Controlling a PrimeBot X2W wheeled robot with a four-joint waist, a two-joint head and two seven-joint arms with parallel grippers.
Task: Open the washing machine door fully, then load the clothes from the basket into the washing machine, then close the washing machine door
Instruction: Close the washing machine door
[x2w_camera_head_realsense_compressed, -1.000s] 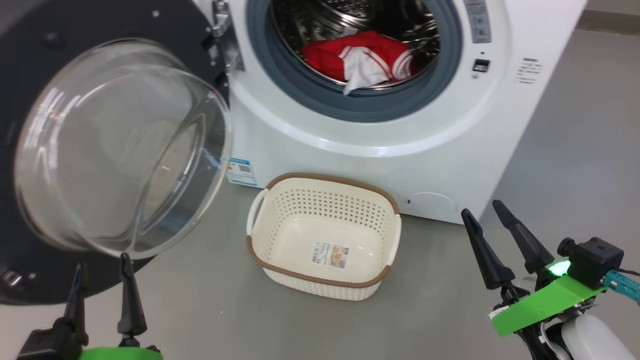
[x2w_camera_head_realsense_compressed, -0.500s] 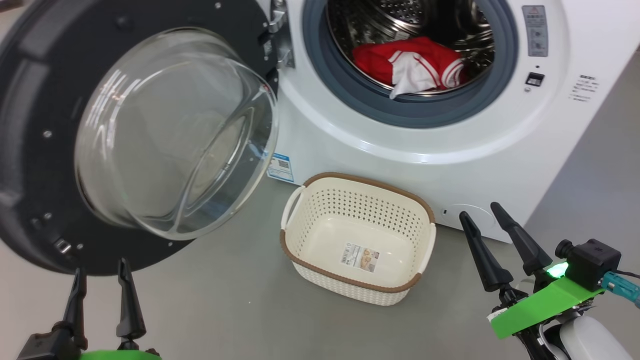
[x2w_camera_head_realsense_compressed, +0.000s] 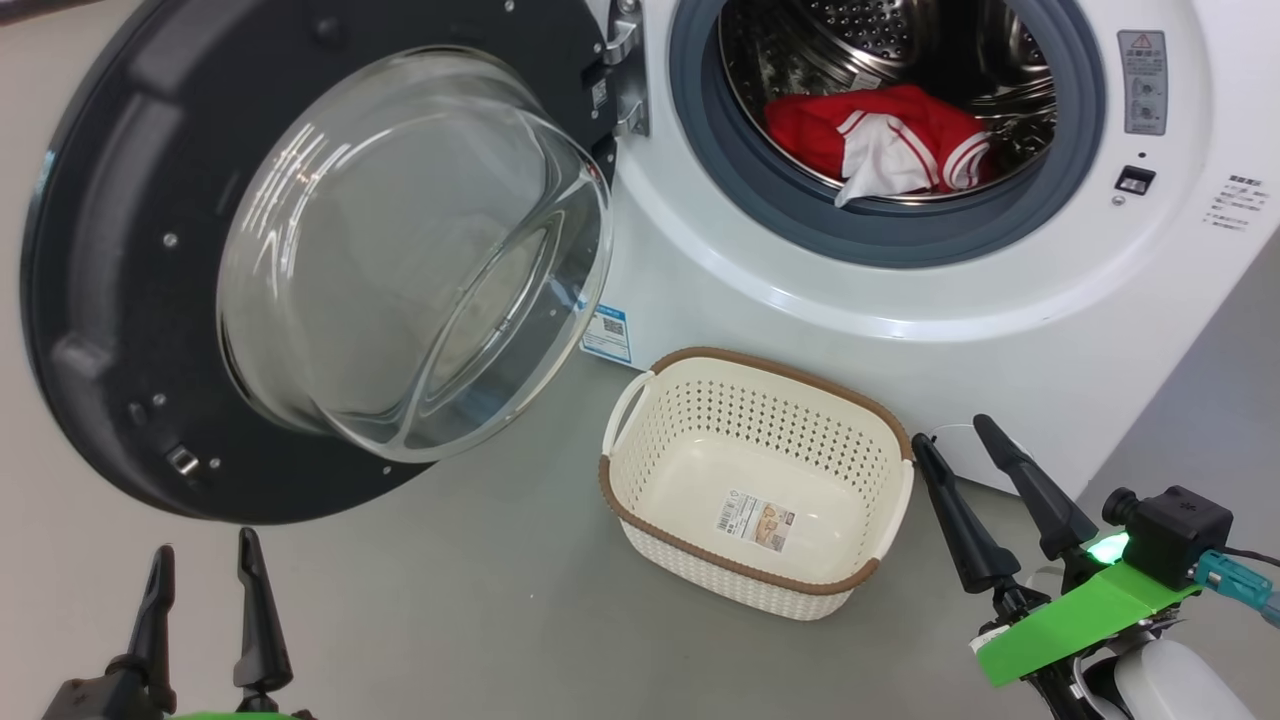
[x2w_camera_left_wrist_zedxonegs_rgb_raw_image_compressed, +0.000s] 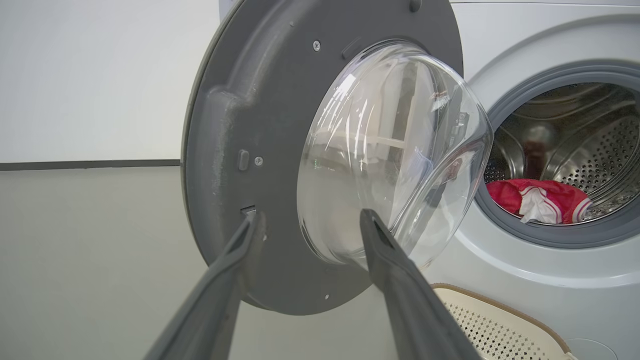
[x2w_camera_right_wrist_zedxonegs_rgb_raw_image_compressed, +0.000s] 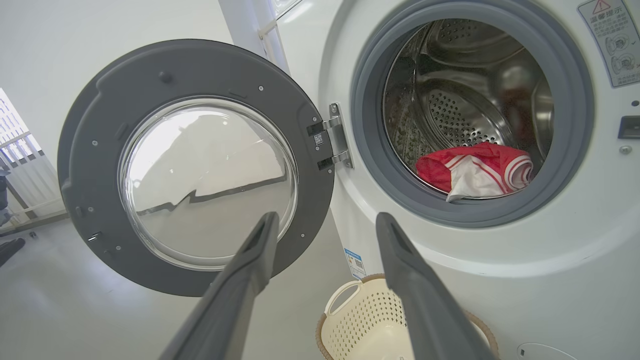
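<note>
Now clothes in drum; left pincer, right pincer wide, empty; robot should push door at frame-left rim until latched.

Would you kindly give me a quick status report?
Left gripper, right gripper open, empty. Clothes in washing machine; basket empty. Washing machine door open, nothing seen blocking it.

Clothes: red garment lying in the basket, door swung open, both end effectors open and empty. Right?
No. The clothes lie in the drum of the washing machine, not the basket, as the head view shows. The washing machine door is swung open; left end effector and right end effector are open and empty.
</note>
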